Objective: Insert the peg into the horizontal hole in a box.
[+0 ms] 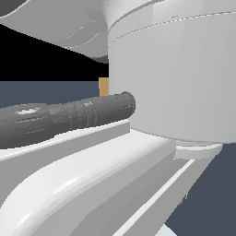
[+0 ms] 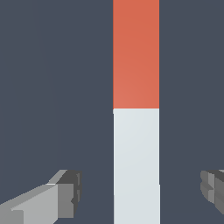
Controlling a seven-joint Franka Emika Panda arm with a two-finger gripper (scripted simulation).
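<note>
One peg (image 2: 136,109) (half red-orange, half white), one tan box (image 1: 103,86), one hand (image 2: 140,190), two fingers (image 2: 65,192)

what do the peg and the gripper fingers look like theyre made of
Peg: flat matte solid, half red-orange, half white, with no grain or shine; a simulator render, so plastic or painted wood, cannot tell. Gripper fingers: dull grey blocks with hard facets, maybe metal or plastic.

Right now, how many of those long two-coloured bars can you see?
1. A long square bar, half red-orange and half white, lies on the dark floor between the open gripper's fingers. The exterior view's arm could hide others.
</note>
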